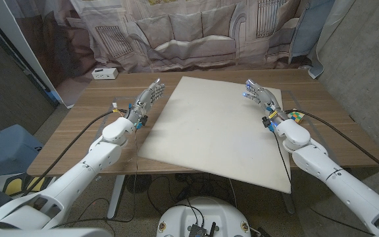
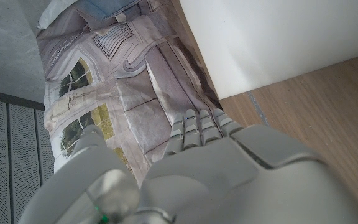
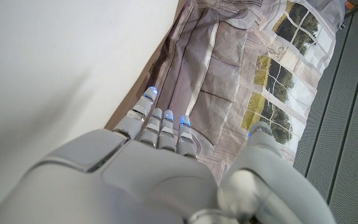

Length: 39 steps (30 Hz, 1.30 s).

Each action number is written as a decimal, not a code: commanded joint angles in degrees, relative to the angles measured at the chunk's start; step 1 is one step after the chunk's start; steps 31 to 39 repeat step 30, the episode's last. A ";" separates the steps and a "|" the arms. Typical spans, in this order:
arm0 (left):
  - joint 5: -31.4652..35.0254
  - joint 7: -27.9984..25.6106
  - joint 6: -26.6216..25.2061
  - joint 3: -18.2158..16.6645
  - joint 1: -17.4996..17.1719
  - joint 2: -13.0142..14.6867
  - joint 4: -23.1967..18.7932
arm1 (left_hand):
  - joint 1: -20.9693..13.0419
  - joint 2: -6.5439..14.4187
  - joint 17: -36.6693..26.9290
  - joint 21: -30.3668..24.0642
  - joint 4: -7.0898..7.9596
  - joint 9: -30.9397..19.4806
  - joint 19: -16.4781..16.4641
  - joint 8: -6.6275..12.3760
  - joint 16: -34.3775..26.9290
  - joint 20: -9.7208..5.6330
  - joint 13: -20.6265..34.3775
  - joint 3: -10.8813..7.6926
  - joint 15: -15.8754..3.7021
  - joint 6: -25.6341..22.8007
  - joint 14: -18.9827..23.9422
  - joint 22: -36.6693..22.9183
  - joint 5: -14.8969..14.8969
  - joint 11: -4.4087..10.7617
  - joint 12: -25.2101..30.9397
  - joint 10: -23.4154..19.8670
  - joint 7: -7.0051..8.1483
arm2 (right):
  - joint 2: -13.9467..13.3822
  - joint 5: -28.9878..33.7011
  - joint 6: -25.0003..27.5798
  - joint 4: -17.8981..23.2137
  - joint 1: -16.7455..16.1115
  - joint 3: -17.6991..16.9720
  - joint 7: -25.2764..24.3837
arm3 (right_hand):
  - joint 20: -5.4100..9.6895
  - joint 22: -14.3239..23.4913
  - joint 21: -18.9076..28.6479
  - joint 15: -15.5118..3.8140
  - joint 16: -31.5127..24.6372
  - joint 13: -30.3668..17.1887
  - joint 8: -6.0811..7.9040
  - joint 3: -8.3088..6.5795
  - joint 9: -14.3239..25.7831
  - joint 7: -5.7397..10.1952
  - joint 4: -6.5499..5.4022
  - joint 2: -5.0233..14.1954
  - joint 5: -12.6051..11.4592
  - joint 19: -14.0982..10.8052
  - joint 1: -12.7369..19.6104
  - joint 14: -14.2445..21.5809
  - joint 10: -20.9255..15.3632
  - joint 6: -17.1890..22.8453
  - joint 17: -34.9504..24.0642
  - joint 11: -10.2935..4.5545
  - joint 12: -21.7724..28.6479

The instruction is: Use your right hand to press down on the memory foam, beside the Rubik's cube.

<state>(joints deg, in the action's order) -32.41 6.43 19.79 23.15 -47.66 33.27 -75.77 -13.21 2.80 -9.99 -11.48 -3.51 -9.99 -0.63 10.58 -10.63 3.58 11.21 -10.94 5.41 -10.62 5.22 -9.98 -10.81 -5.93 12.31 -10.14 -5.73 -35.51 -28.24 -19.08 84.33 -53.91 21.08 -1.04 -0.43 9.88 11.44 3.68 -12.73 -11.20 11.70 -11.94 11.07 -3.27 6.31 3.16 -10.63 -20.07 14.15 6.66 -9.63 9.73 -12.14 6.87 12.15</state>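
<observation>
Approach step: right hand (image 1: 260, 96), fingers extended and holding nothing, sits over the far right part of the large off-white memory foam slab (image 1: 216, 131), multicoloured Rubik's cube (image 1: 297, 117) just beside its wrist; next, I judge, a downward press

No legible text, label, brand, number or sign appears in any view; the small white box (image 1: 104, 73) on the wooden table (image 1: 77, 141), to the left of the memory foam (image 1: 216, 131), bears dark marks too small to read
</observation>
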 commanded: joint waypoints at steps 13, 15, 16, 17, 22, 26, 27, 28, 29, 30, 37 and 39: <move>0.08 0.06 -2.27 0.63 0.13 0.46 -1.59 | -0.06 0.16 -0.26 -0.04 -0.49 -0.29 0.06 0.10 -0.15 0.17 0.12 -0.08 0.11 0.03 0.37 -0.26 0.09 -0.06 0.14 -0.22 -0.18 | 1.68 -9.74 -2.23 -6.25 0.21 -1.55 8.36 | -0.48 0.01 -0.30 0.40 0.28 -0.19 1.17 0.73 0.04 -0.65 -0.27 -0.71 0.14 0.62 -1.38 -0.28 -0.30 3.81 -0.30 0.37 -0.07; 0.20 -0.10 -2.28 0.74 0.15 0.31 -1.69 | -0.05 0.16 -0.26 -0.03 -0.49 -0.29 0.08 0.09 -0.15 0.18 0.12 -0.07 0.12 0.05 0.37 -0.26 0.09 -0.10 0.12 -0.18 -0.19 | 1.58 -9.76 -2.25 -6.16 0.22 -1.57 8.50 | -0.50 0.01 -0.31 0.38 0.28 -0.19 1.05 0.74 0.04 -0.49 -0.27 -0.72 0.13 0.63 -1.41 -0.26 -0.26 3.57 -0.30 0.32 -0.09; 0.20 -0.21 -2.25 0.76 0.11 0.21 -1.77 | -0.04 0.16 -0.26 -0.02 -0.50 -0.29 0.08 0.10 -0.14 0.18 0.12 -0.07 0.05 0.06 0.36 -0.26 0.09 -0.20 0.07 -0.08 -0.20 | 1.45 -9.58 -2.21 -6.12 0.26 -1.51 8.51 | -0.50 0.01 -0.31 0.34 0.27 -0.19 0.87 0.77 0.04 -0.47 -0.29 -0.72 0.13 0.63 -1.47 -0.23 -0.28 3.22 -0.30 0.35 -0.10; 0.20 -0.27 -2.28 0.79 0.09 0.14 -1.86 | -0.03 0.16 -0.26 -0.02 -0.51 -0.29 0.08 0.10 -0.15 0.18 0.12 -0.06 0.14 0.05 0.37 -0.26 0.09 -0.19 0.08 -0.10 -0.20 | 1.33 -9.52 -2.06 -6.03 0.27 -1.48 8.50 | -0.51 0.01 -0.31 0.35 0.26 -0.19 0.82 0.77 0.04 -0.47 -0.28 -0.73 0.12 0.63 -1.47 -0.18 -0.29 3.12 -0.30 0.31 -0.10; 0.43 -0.44 -2.12 1.01 0.17 -0.16 -1.93 | -0.01 0.15 -0.26 0.00 -0.54 -0.29 0.10 0.11 -0.14 0.19 0.12 -0.05 0.10 0.06 0.37 -0.27 0.09 -0.15 0.07 -0.10 -0.20 | 0.77 -9.47 -1.33 -5.35 0.08 -1.48 8.35 | -0.52 0.01 -0.31 0.36 0.30 -0.19 0.74 0.79 0.03 -0.43 -0.26 -0.77 0.10 0.63 -1.49 -0.20 -0.29 3.05 -0.28 0.25 -0.12; 0.62 -0.69 -1.90 1.08 0.12 -0.36 -2.04 | 0.00 0.15 -0.26 0.01 -0.56 -0.29 0.11 0.12 -0.14 0.20 0.12 -0.05 0.13 0.03 0.37 -0.27 0.09 -0.09 0.08 -0.13 -0.26 | 0.48 -9.53 -1.06 -5.09 -0.04 -1.60 8.26 | -0.53 0.01 -0.31 0.38 0.32 -0.19 0.70 0.78 0.03 -0.43 -0.23 -0.78 0.09 0.64 -1.48 -0.19 -0.31 3.04 -0.27 0.30 -0.12; 0.63 -0.69 -1.89 1.10 0.13 -0.38 -2.04 | 0.01 0.16 -0.26 0.02 -0.56 -0.29 0.11 0.13 -0.15 0.20 0.12 -0.04 0.08 0.01 0.41 -0.27 0.09 -0.04 0.09 -0.16 -0.23 | 0.38 -9.54 -0.98 -5.05 -0.04 -1.62 8.30 | -0.52 0.01 -0.31 0.46 0.32 -0.19 0.69 0.79 0.03 -0.40 -0.24 -0.78 0.08 0.64 -1.49 -0.20 -0.31 3.03 -0.27 0.35 -0.13; 0.65 -0.70 -1.94 1.14 0.15 -0.40 -2.07 | 0.01 0.16 -0.26 0.02 -0.56 -0.29 0.11 0.12 -0.16 0.20 0.12 -0.04 0.10 0.03 0.43 -0.27 0.09 -0.04 0.10 -0.18 -0.26 | 0.34 -9.55 -0.97 -5.03 -0.06 -1.66 8.28 | -0.53 0.01 -0.30 0.48 0.33 -0.19 0.68 0.79 0.03 -0.41 -0.24 -0.77 0.08 0.63 -1.50 -0.20 -0.34 3.03 -0.26 0.35 -0.11; 0.68 -0.73 -1.97 1.18 0.17 -0.44 -2.07 | 0.02 0.16 -0.26 0.03 -0.57 -0.29 0.12 0.12 -0.16 0.21 0.12 -0.04 0.13 0.04 0.42 -0.27 0.09 -0.07 0.11 -0.21 -0.23 | 0.30 -9.64 -0.87 -4.93 -0.12 -1.72 8.19 | -0.53 0.01 -0.30 0.50 0.34 -0.19 0.67 0.77 0.03 -0.43 -0.23 -0.75 0.07 0.63 -1.48 -0.21 -0.36 3.02 -0.26 0.35 -0.11; 0.66 -0.75 -1.98 1.22 0.18 -0.53 -2.05 | 0.02 0.16 -0.26 0.03 -0.58 -0.29 0.12 0.15 -0.17 0.21 0.12 -0.04 0.06 -0.01 0.46 -0.27 0.09 -0.06 0.11 -0.22 -0.29 | 0.28 -9.72 -0.83 -4.82 -0.23 -1.81 8.07 | -0.55 0.01 -0.31 0.52 0.34 -0.19 0.66 0.76 0.03 -0.43 -0.24 -0.72 0.07 0.64 -1.48 -0.21 -0.36 3.02 -0.26 0.36 -0.11; 0.66 -0.75 -1.98 1.22 0.18 -0.53 -2.05 | 0.02 0.16 -0.26 0.03 -0.58 -0.29 0.12 0.15 -0.17 0.21 0.12 -0.04 0.06 -0.01 0.46 -0.27 0.09 -0.06 0.11 -0.22 -0.29 | 0.28 -9.72 -0.83 -4.82 -0.23 -1.81 8.07 | -0.55 0.01 -0.31 0.52 0.34 -0.19 0.66 0.76 0.03 -0.43 -0.24 -0.72 0.07 0.64 -1.48 -0.21 -0.36 3.02 -0.26 0.36 -0.11; 0.66 -0.75 -1.98 1.22 0.18 -0.53 -2.05 | 0.02 0.16 -0.26 0.03 -0.58 -0.29 0.12 0.15 -0.17 0.21 0.12 -0.04 0.06 -0.01 0.46 -0.27 0.09 -0.06 0.11 -0.22 -0.29 | 0.28 -9.72 -0.83 -4.82 -0.23 -1.81 8.07 | -0.55 0.01 -0.31 0.52 0.34 -0.19 0.66 0.76 0.03 -0.43 -0.24 -0.72 0.07 0.64 -1.48 -0.21 -0.36 3.02 -0.26 0.36 -0.11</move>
